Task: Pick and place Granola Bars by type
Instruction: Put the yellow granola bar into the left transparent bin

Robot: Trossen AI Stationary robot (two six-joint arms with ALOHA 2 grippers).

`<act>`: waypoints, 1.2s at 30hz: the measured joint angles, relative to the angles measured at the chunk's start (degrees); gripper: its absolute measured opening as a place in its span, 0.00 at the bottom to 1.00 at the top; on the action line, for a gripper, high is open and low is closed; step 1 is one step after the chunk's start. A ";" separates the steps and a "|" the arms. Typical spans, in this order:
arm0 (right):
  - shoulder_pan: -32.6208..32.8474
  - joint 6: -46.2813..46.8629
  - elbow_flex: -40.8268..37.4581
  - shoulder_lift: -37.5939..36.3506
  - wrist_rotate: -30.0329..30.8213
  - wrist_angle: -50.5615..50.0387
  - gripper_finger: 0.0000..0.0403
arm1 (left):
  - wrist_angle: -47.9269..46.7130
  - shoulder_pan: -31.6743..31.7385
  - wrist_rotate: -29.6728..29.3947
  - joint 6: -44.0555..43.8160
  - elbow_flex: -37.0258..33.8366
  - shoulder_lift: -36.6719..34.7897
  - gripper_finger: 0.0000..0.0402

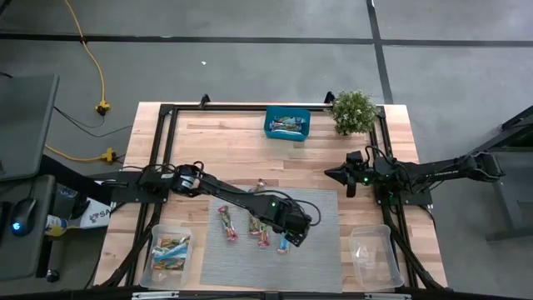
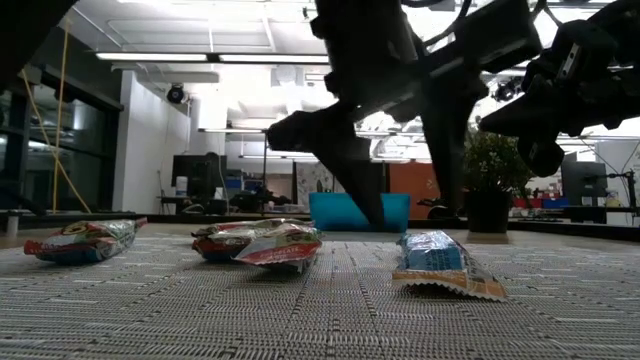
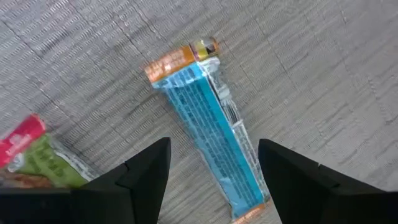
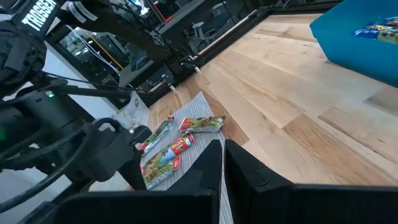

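Grey woven mat (image 1: 321, 250) over a pale wood table (image 1: 225, 142). Light blue granola bar (image 3: 208, 118) lay flat on the mat directly beneath the left gripper (image 3: 214, 171), long axis running between the spread fingers, unheld. Crinkly foil wrapper, orange ends. Right gripper (image 1: 349, 181) closed, parked well apart.

Blue bar (image 3: 211, 137) running off the frame's edge at its lower end, red and green bar (image 3: 31, 158) cut off at the side, wrappers in the teal box (image 1: 287, 125) too small to read, left gripper's (image 2: 400, 215) upper arm out of frame in the low view
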 joint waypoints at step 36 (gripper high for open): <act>0.02 0.01 0.00 -0.01 -0.02 0.06 0.00 | 4.39 0.39 2.88 -3.54 0.23 3.48 0.59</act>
